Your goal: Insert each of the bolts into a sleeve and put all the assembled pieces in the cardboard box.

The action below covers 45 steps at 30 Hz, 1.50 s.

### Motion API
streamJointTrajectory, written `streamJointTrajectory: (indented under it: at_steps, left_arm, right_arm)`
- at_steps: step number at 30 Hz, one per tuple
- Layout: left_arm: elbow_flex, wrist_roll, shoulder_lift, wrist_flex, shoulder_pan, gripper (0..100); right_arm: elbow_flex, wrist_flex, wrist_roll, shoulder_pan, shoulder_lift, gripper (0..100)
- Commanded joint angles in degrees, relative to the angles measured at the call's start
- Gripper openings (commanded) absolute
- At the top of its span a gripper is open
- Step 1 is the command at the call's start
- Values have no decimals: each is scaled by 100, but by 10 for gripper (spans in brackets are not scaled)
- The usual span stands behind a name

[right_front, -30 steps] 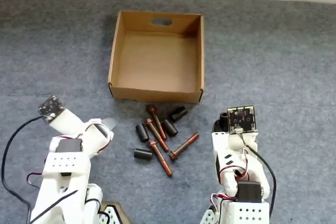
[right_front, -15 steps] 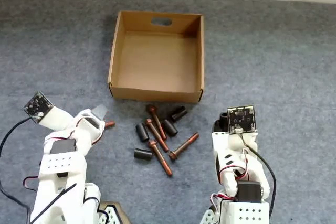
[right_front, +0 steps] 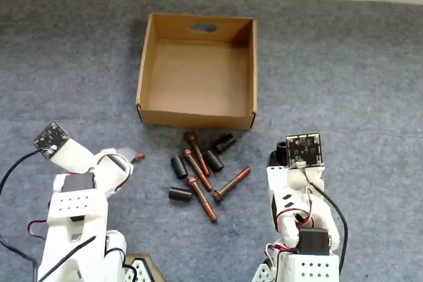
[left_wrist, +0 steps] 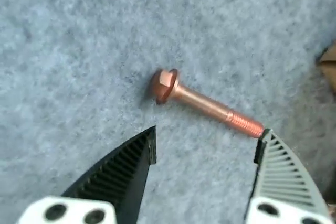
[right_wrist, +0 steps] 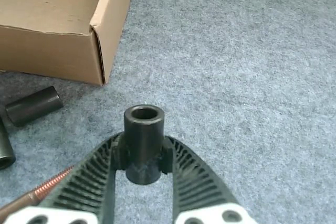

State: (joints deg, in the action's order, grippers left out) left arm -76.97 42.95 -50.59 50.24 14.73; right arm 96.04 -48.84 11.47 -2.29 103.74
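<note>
- Copper-coloured bolt [left_wrist: 207, 103] lies flat on the grey carpeted tabletop [right_front: 370, 64], toward its left edge and apart from the other parts. It is just ahead of the left gripper [left_wrist: 207, 140], not yet between the fingers.
- Left gripper: jaws stand wide apart and hold nothing.
- Axis: the bolt's long axis runs nearly across the gap, from one finger toward the other. The flanged head is on the dark finger's side and the threaded end is close by the pale finger's tip.
- Judgement: closing as aligned would press along the bolt's length. A wrist turn to bring the fingers across the shank, then a short advance and descent, appears necessary.
- Reach: the left arm is much the nearer to this bolt, and the right arm is well apart from it.
- Right gripper [right_wrist: 143, 153] is clamped on a black sleeve [right_wrist: 143, 129]. The sleeve is held upright with its open bore facing away from the fingers, above the carpet near the box's near right corner.
- Cardboard box [right_front: 195, 119] stands toward the far edge, about midway along, with nothing inside.
- Loose stock: four further bolts [right_front: 201, 199] and four sleeves [right_front: 179, 194] lie in a cluster just before the box's near wall, between the two arms. No bolt is seated in any sleeve.
</note>
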Motion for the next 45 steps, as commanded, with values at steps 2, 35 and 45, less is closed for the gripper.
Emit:
streamJointTrajectory:
  at_steps: [2,35,45]
  left_arm:
    - [303,53,4,-9,40,305]
    - [2879,554,3705,-97,251,303]
    - [3442,554,4198,-88,242,305]
  right_arm:
    - [673,-13,-18,-40,48,5]
    - [673,-13,-18,-40,48,5]
    - [673,-13,-18,-40,48,5]
